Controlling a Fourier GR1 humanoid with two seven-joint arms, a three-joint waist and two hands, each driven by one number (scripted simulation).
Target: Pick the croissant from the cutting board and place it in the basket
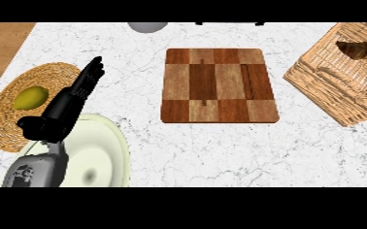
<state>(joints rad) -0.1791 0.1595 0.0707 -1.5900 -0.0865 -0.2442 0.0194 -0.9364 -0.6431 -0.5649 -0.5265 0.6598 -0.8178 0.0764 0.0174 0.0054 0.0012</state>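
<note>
White marble counter (215,150) carries a checkered cutting board (219,85) at centre; the croissant (353,48) lies inside the wicker basket (329,82) at right; the left hand (68,104) rests with fingers straight above a pale plate (108,155), beside a woven mat (28,77) holding a yellow-green fruit (31,98).

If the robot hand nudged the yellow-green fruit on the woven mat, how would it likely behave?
The fruit looks rounded and smooth, so it would probably roll rather than slide. The woven mat under it seems coarse, which may slow it. Its skin looks glossy, so it might be slippery to pinch. The left robot hand beside it has straight fingers.
</note>
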